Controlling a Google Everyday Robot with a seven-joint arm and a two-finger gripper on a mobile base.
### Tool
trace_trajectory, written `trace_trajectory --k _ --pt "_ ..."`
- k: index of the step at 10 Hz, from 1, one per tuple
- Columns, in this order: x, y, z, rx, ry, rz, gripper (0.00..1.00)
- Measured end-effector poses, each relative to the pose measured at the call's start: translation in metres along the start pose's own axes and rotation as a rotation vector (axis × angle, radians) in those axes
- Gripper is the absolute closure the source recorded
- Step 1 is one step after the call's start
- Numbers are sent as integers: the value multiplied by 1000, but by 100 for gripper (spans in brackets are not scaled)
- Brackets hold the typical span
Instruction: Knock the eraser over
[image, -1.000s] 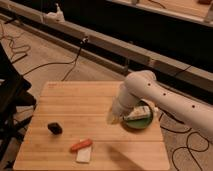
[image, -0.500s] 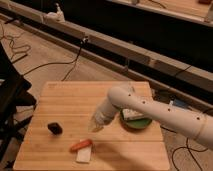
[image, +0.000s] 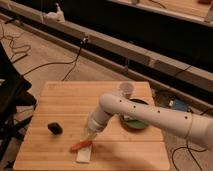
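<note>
The eraser (image: 55, 128), a small black block, sits on the left part of the wooden table (image: 65, 97). My white arm reaches in from the right and bends down toward the front of the table. The gripper (image: 90, 134) is low over the table, just above the right end of the orange stick (image: 80, 146). It is a short way to the right of the eraser and not touching it.
A flat white piece (image: 84, 155) lies just in front of the orange stick near the table's front edge. A green plate (image: 136, 122) sits at the right, partly hidden by my arm. Cables run across the floor behind the table, and a dark stand is at the left.
My arm has swung left and toward the front, from over the green plate to beside the orange stick, closer to the eraser. The eraser has not moved.
</note>
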Motion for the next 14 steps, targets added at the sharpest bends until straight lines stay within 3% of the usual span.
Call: trace_trajectory --k 2,5,8,11,14 --pt "-2 -4 -1 11 -18 7 100" --pt "-38 -23 21 22 -132 -11 100" --pt "-74 -32 60 -18 -226 -64 100" --pt "-96 -48 92 -38 -276 -93 100" --pt "-118 -76 109 -24 -286 -126 100"
